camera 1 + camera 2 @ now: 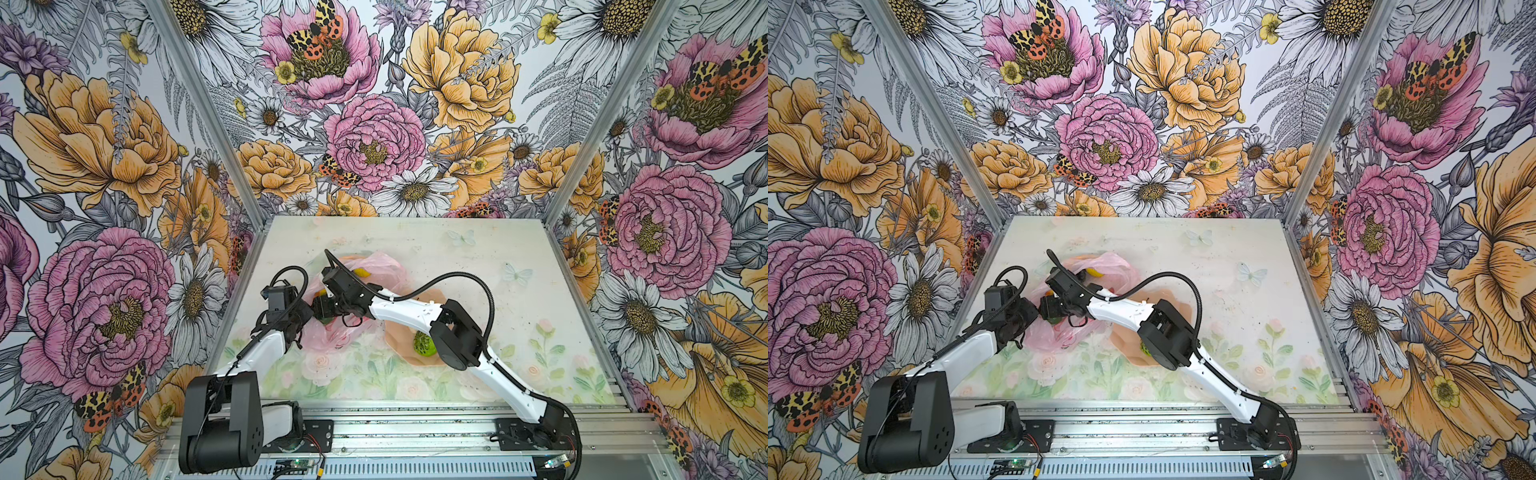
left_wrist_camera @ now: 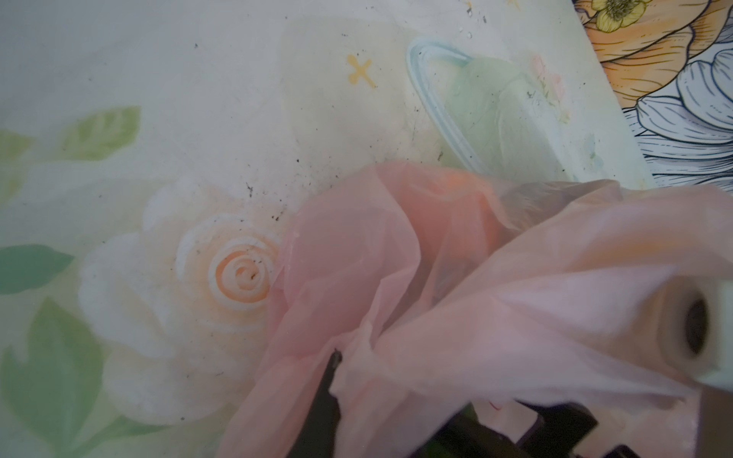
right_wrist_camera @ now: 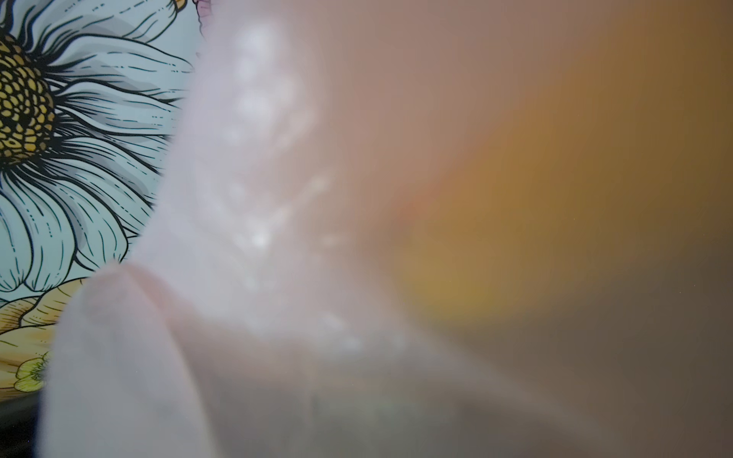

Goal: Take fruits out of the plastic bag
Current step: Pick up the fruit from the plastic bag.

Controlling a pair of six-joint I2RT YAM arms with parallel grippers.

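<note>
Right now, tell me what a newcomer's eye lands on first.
The giant flower wallpaper on the walls grabs the eye. On the left part of the table, the left arm and right arm meet over a crumpled pink bag. Just right of it, a green fruit sits in a peach dish.

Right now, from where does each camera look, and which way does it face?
Both top views: high above the front, facing down toward the back wall; table, left arm, right arm show.
Left wrist: on the left arm, facing the table and plastic bag; left claw pinches it.
Right wrist: lens against the blurred plastic bag; no claw visible.
Shared: every view shows the plastic bag.
</note>
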